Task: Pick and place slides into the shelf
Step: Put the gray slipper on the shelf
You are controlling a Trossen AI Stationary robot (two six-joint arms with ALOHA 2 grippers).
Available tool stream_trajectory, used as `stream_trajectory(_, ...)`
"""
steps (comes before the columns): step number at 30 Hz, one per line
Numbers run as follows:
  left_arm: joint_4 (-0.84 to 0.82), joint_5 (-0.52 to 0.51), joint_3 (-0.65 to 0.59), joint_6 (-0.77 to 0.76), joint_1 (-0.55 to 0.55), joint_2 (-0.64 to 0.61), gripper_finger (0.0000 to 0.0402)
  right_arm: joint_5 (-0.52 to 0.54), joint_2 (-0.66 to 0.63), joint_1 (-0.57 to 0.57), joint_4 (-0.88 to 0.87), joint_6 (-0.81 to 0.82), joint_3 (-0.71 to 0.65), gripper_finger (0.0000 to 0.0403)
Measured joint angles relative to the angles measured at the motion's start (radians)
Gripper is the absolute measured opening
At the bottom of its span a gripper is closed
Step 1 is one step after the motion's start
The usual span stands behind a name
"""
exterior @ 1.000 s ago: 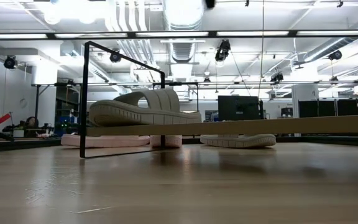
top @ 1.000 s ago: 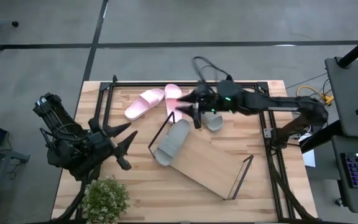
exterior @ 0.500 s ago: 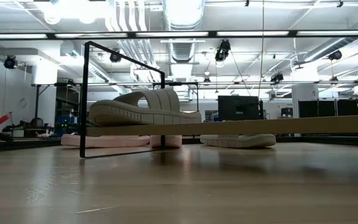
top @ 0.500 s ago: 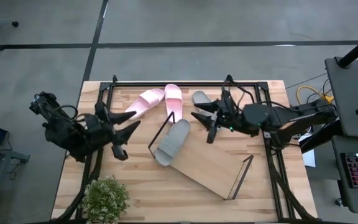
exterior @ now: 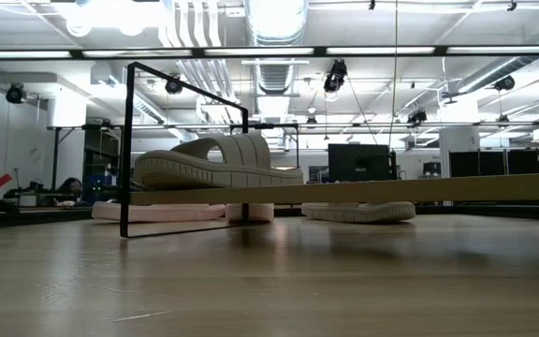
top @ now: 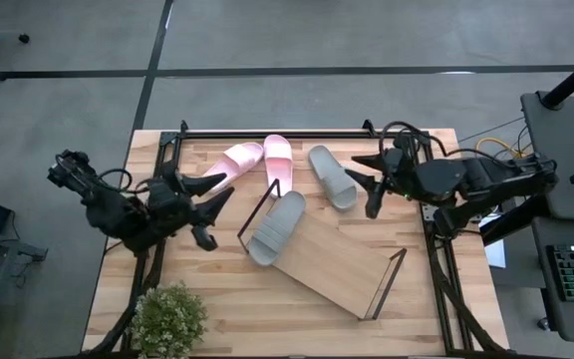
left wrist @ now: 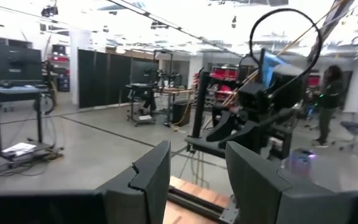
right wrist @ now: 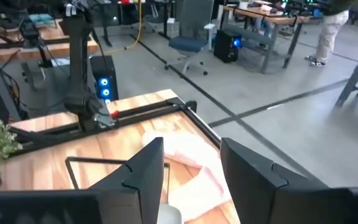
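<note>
The shelf (top: 332, 261) lies aslant in the middle of the table, a wire frame at each short end. One grey slide (top: 275, 227) rests sole down on the shelf's left end (exterior: 218, 164). The other grey slide (top: 332, 177) lies on the table behind it. The pink pair (top: 232, 165) (top: 278, 163) lies near the far edge (right wrist: 191, 162). My left gripper (top: 222, 191) hovers open at the table's left, pointing toward the pink slides. My right gripper (top: 354, 172) hovers open just right of the loose grey slide. Neither holds anything.
A potted plant (top: 167, 317) stands at the near left corner. Black frame rails (top: 267, 133) run along the table's far edge and both sides. The shelf's left wire frame (top: 259, 211) rises beside the grey slide. Bare wood lies near the front edge.
My right gripper has drawn back from over the slides toward the table's right edge, rising a little and turning, which leaves the loose grey slide uncovered on the table. My left gripper has swung a short way toward the far edge and the pink slides.
</note>
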Motion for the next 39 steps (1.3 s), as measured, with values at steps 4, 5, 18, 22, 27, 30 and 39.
stream_trajectory(4, -0.005, 0.001, 0.0, -0.008, 0.028, -0.01, 0.014, 0.0, -0.026, 0.0, -0.025, -0.039, 0.0, 0.0147)
stream_trajectory(5, -0.004, 0.001, 0.0, -0.016, 0.035, -0.021, 0.014, 0.0, -0.033, 0.0, -0.035, -0.052, 0.0, 0.0146)
stream_trajectory(18, -0.614, 0.217, 0.0, -0.391, 0.08, -0.24, 0.014, 0.0, -0.016, -0.008, -0.492, 0.024, 0.0, 0.015)
stream_trajectory(22, -0.685, 0.261, -0.002, -0.395, 0.08, -0.262, 0.014, -0.002, 0.045, -0.009, -0.567, 0.046, 0.0, 0.0174)
stream_trajectory(27, -0.688, 0.322, -0.002, -0.357, 0.08, -0.283, 0.014, -0.009, 0.168, -0.029, -0.662, 0.04, 0.0, 0.0209)
stream_trajectory(30, -0.708, 0.37, -0.002, -0.34, 0.08, -0.294, 0.014, -0.009, 0.248, -0.035, -0.689, 0.022, 0.0, 0.022)
stream_trajectory(39, -0.812, 0.469, -0.003, -0.34, 0.08, -0.35, 0.014, -0.153, 0.367, -0.08, -0.557, 0.018, -0.008, 0.0207)
